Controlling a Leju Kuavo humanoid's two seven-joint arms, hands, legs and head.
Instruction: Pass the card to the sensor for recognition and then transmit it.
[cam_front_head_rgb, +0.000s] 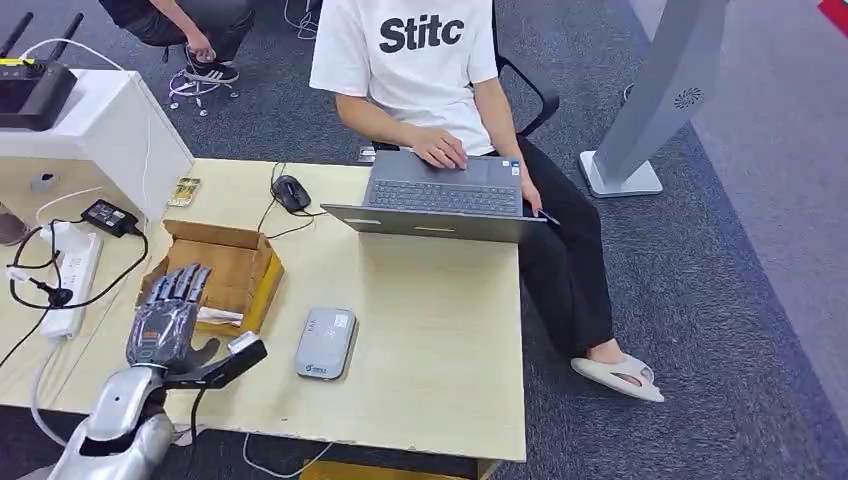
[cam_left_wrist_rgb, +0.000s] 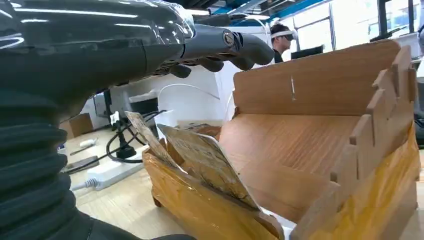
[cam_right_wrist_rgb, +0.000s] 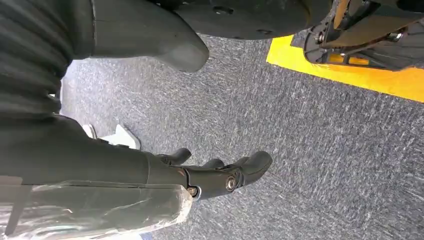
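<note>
A pale wooden table (cam_front_head_rgb: 440, 330) stood on grey carpet (cam_front_head_rgb: 720, 300), a person's laptop (cam_front_head_rgb: 440, 195) at its far edge. The left hand (cam_front_head_rgb: 170, 315) hovered, fingers spread and holding nothing, over an open cardboard box (cam_front_head_rgb: 235, 265); beside it lay the grey sensor (cam_front_head_rgb: 326, 343). The left wrist view showed cards (cam_left_wrist_rgb: 200, 160) leaning inside the box. The right hand (cam_right_wrist_rgb: 215, 177) hung over the carpet, fingers loosely extended, holding nothing.
</note>
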